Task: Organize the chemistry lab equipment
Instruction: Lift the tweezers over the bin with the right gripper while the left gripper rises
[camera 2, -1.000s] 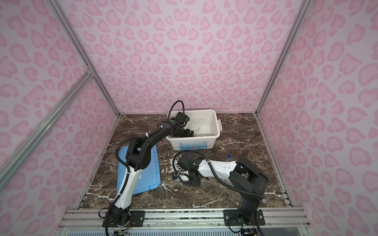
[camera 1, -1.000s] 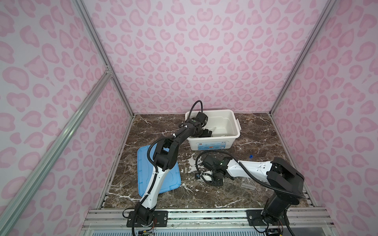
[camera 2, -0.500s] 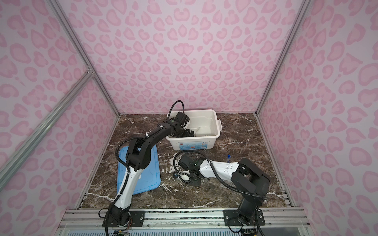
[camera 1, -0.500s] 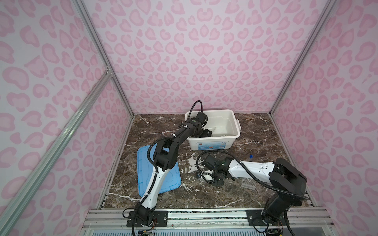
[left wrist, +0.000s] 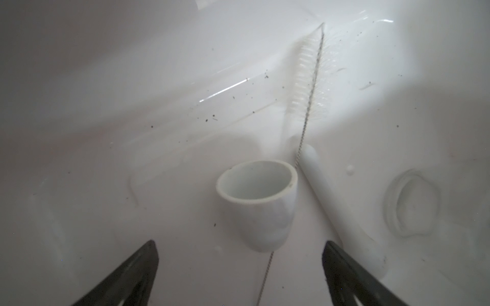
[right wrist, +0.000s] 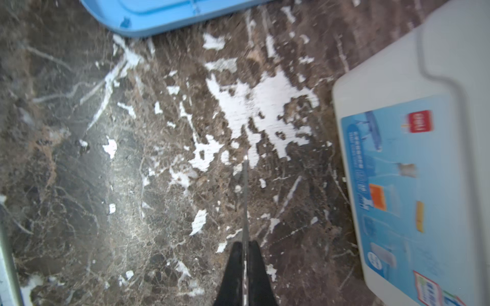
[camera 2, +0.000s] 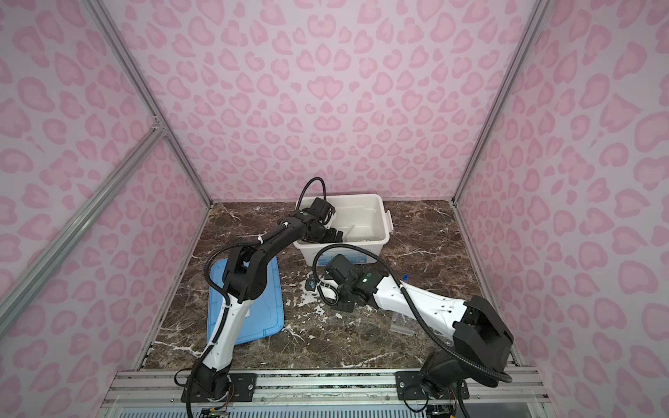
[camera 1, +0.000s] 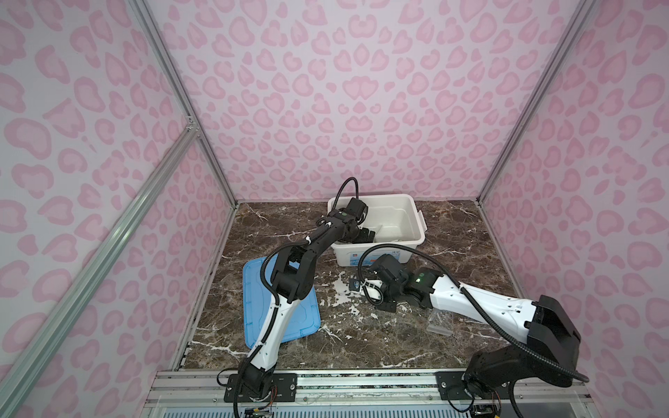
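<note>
Inside the white bin (camera 1: pixel 391 206) the left tool (left wrist: pixel 240 245) hangs with its jaws spread wide and nothing between them, poised just over the small white cup (left wrist: pixel 256 204). That cup stands upright on the bin floor, just beside the pestle (left wrist: pixel 334 209) and a wire brush (left wrist: pixel 309 79); we take these as gear meant to be stored together. Outside the bin, near its front wall, the right tool (right wrist: pixel 245 245) is pinched fully shut on a thin strip (right wrist: pixel 245 190) (edge-on, so we cannot name it), gripped by one end, probably so the free end leads. Beside the bin the blue lid (camera 1: pixel 278 300) lies flat on the desk (camera 1: pixel 362 343), likely left off for filling. Farther from the bin sits a clear rack (camera 1: pixel 440 322).
</note>
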Tool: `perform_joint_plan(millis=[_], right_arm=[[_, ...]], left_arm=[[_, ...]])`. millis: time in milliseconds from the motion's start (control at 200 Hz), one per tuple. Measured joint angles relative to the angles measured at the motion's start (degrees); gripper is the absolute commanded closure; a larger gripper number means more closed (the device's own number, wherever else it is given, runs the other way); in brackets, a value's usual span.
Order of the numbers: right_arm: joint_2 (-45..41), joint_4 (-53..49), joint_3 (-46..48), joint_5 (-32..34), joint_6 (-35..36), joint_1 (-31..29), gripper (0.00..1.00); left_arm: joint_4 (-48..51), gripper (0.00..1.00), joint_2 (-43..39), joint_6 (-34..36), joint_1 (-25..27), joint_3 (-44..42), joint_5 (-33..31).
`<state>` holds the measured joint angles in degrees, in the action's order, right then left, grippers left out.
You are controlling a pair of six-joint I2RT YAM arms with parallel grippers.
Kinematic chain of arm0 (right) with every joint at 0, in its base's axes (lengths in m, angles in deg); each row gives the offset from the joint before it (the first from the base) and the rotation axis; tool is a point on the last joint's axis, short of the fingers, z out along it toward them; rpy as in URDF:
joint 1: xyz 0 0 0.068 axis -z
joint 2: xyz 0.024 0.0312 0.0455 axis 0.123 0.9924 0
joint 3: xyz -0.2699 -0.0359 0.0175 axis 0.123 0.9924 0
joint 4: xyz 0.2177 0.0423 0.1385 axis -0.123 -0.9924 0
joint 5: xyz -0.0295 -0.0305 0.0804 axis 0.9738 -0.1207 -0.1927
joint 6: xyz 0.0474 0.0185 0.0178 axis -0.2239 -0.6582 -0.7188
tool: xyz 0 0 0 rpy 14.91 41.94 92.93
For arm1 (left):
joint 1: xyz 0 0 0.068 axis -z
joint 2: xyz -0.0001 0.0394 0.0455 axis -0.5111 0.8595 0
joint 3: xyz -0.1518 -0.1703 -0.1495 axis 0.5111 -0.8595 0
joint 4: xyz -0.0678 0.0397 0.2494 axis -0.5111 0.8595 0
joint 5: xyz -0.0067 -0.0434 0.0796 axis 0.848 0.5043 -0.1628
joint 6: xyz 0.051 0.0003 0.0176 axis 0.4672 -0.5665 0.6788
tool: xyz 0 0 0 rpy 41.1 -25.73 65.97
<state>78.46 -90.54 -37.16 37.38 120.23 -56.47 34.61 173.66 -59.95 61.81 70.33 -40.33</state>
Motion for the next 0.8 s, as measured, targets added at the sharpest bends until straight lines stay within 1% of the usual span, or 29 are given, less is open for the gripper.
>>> perform_joint_plan(millis=[215, 405, 575, 800], right_arm=[[-6.4, 2.7, -4.4, -2.0, -4.3, 6.1, 1.0], [-5.3, 4.9, -11.0, -3.1, -8.2, 13.1, 1.0], [1.5, 4.5, -19.5, -3.0, -11.9, 19.1, 1.0], [16.3, -0.6, -34.7, -1.3, -18.7, 23.8, 1.0]], left_arm=[[0.0, 0.02, 0.0, 0.0, 0.0, 0.0, 0.0], [0.0, 0.02, 0.0, 0.0, 0.1, 0.0, 0.0], [-0.3, 0.02, -0.4, 0.2, 0.1, -1.1, -0.1], [-0.4, 0.02, -1.9, 0.2, 0.2, -1.7, -0.1]])
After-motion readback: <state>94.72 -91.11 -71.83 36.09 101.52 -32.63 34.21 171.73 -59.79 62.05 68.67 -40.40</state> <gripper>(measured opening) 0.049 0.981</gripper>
